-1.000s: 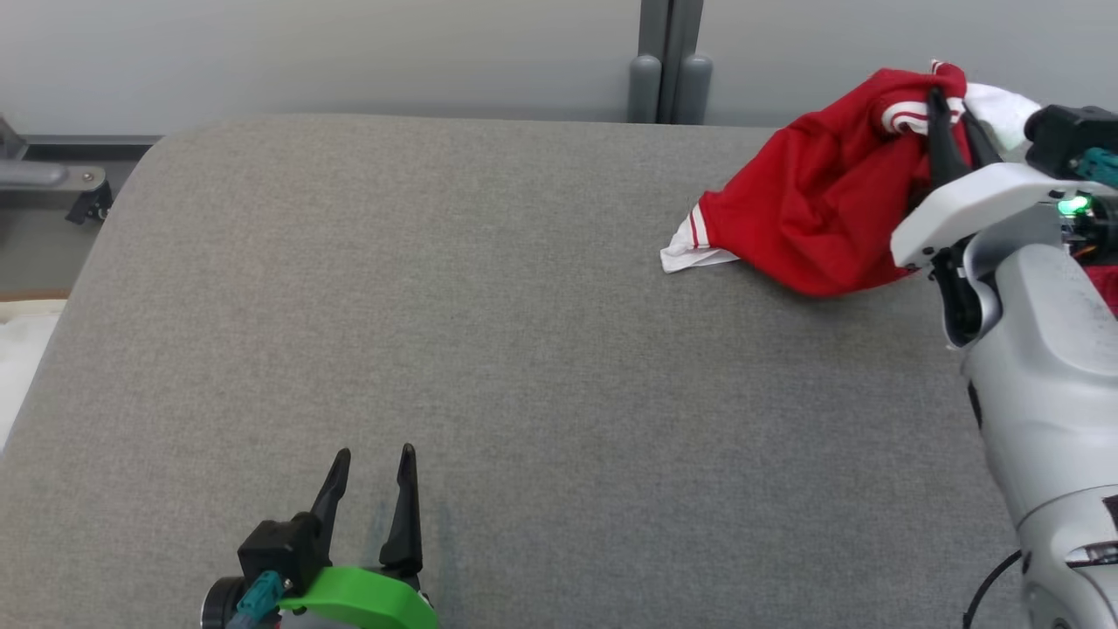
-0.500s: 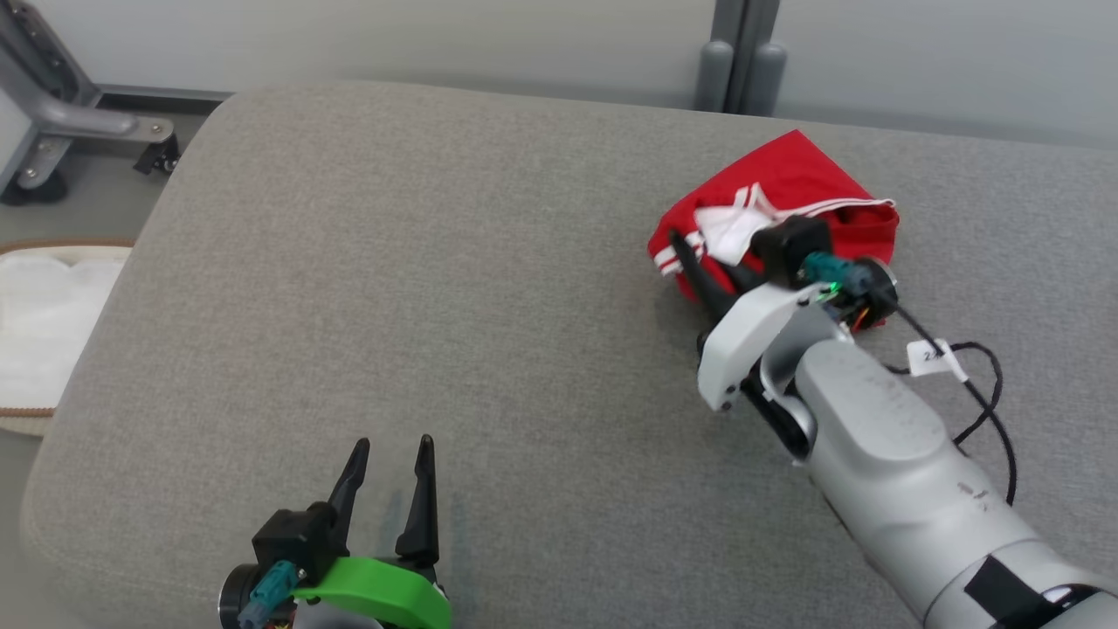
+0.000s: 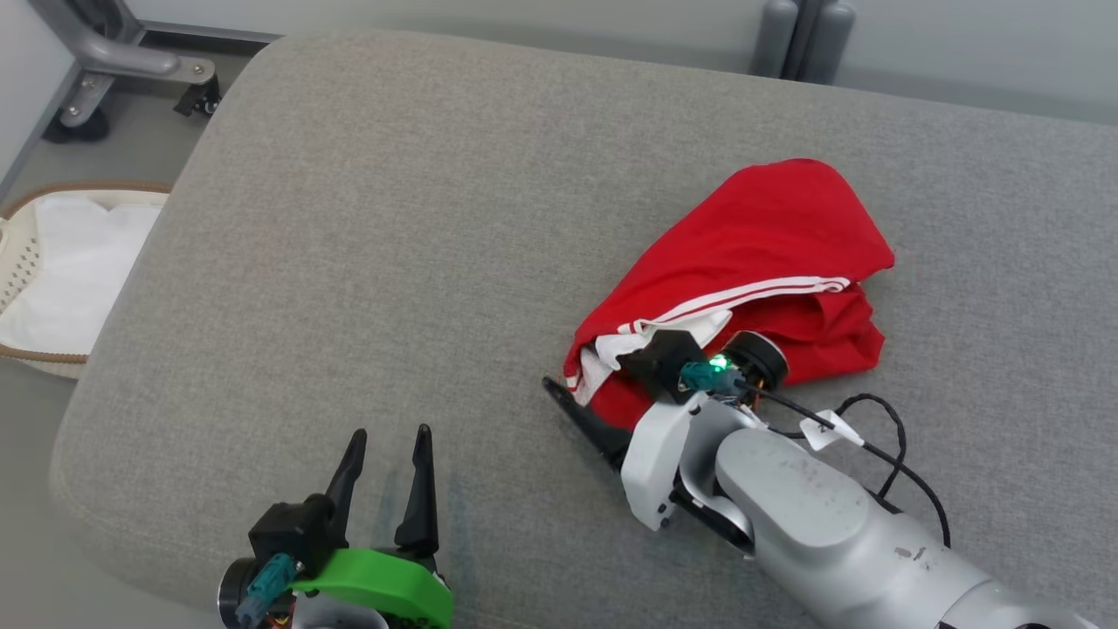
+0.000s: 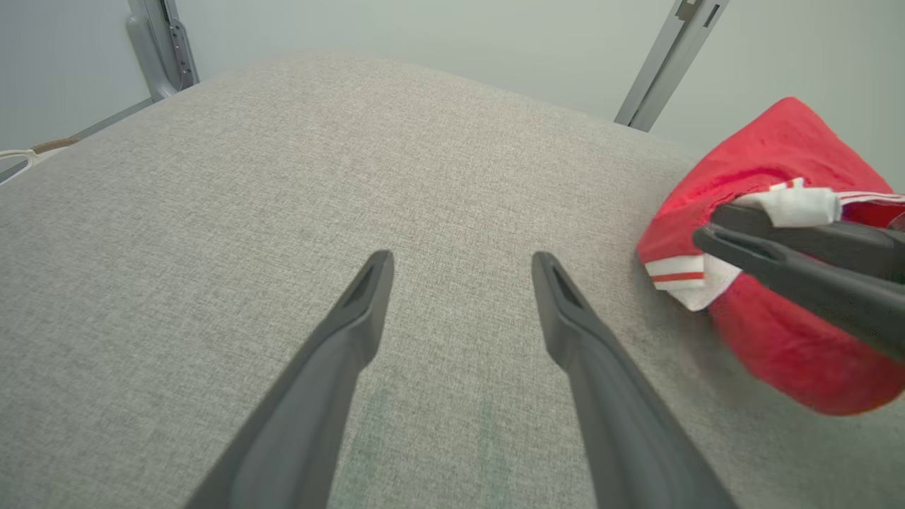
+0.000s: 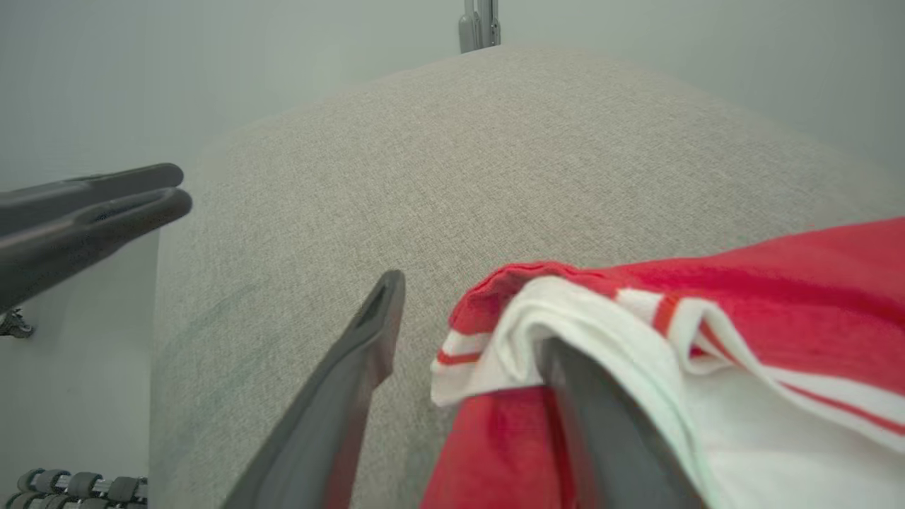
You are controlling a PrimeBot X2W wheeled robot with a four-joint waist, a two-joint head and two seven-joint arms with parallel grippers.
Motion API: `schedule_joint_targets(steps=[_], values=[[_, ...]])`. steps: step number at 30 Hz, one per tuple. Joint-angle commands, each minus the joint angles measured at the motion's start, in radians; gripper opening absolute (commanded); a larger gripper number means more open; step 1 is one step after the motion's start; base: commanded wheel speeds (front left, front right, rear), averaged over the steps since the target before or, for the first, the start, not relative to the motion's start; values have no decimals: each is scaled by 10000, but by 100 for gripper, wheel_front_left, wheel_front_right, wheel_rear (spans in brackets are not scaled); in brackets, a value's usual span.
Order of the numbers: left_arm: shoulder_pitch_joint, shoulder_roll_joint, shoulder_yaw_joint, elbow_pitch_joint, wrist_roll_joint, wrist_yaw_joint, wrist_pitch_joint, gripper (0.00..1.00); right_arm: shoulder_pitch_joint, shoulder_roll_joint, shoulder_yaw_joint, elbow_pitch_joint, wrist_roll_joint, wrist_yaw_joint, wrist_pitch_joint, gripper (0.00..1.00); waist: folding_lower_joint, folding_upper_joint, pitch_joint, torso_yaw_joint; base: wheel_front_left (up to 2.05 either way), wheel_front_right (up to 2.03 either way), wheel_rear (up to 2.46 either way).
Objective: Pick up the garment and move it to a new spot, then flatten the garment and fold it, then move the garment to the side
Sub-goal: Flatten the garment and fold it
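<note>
Crumpled red garment with white striped trim point(image 3: 769, 253), carried in from the far right, now lies mid-right on the grey upholstered table point(image 3: 437, 218). Right gripper point(image 5: 470, 314) has just spread wide, cloth draped over one finger: relocation seemingly done, flattening next. Left gripper point(image 3: 389, 441) wide, empty.

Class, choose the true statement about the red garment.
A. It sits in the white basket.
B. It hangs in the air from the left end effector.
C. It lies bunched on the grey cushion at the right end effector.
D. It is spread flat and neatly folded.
C: the red garment lies crumpled on the grey cushion, its white-striped edge draped over one finger of the open right end effector.
</note>
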Motion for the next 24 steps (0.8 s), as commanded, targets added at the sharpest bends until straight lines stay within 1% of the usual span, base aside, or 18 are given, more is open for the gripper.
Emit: schedule_joint_targets(steps=[1, 5, 10, 14, 18, 24], values=[[-195, 18, 44, -65, -80, 14, -4, 100, 113, -64, 207, -106, -68, -12, -88, 100, 0, 0, -1, -164, 0, 0, 0], [-181, 18, 234, -135, 92, -6, -4, 100, 141, -53, 283, -481, -10, -12, -278, 100, 0, 0, -110, -537, 0, 0, 0], [-175, 18, 416, -219, 302, -78, -4, 100, 14, -54, -430, -799, -307, -12, -460, 100, 0, 0, -327, -1063, 0, 0, 0], [-157, 18, 502, -219, 455, -159, -4, 100, 135, -51, -1490, -1071, -755, -12, -521, 100, 0, 0, -548, -1447, 0, 0, 0], [-26, 20, 582, -170, 539, -192, -6, 100, 656, -52, -2898, -1624, -1381, -12, -524, 100, 0, 0, -791, -1778, 0, 0, 0], [150, 20, 626, -180, 622, -239, -4, 100, 2105, -49, -5332, -2696, -2646, -12, -527, 100, 0, 0, -1128, -2097, 0, 0, 0]])
